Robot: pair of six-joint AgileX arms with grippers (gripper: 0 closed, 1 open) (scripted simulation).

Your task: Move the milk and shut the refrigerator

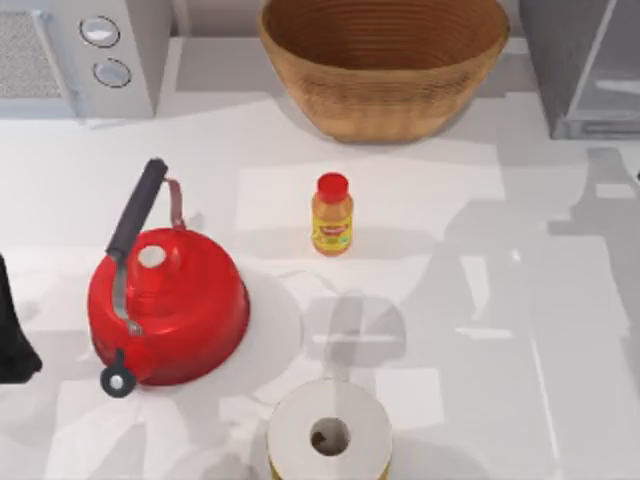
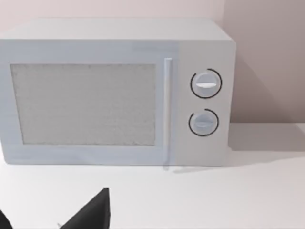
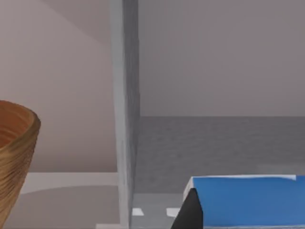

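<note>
The milk (image 3: 243, 198) appears as a blue carton top low in the right wrist view, just in front of the refrigerator's (image 3: 214, 143) open grey inside. My right gripper (image 3: 248, 220) is shut on the carton, with one dark finger (image 3: 190, 212) against its side. From above, the refrigerator (image 1: 580, 70) stands at the table's back right corner, its door open. My left gripper (image 2: 52, 224) is parked open at the table's left edge (image 1: 12, 330), facing the microwave.
A light-grey microwave (image 1: 80, 50) with two knobs sits at the back left and a wicker basket (image 1: 385, 60) at the back centre. An orange juice bottle (image 1: 332, 214) stands mid-table, with a red kettle (image 1: 165, 300) to its left and a paper roll (image 1: 329, 435) at the front.
</note>
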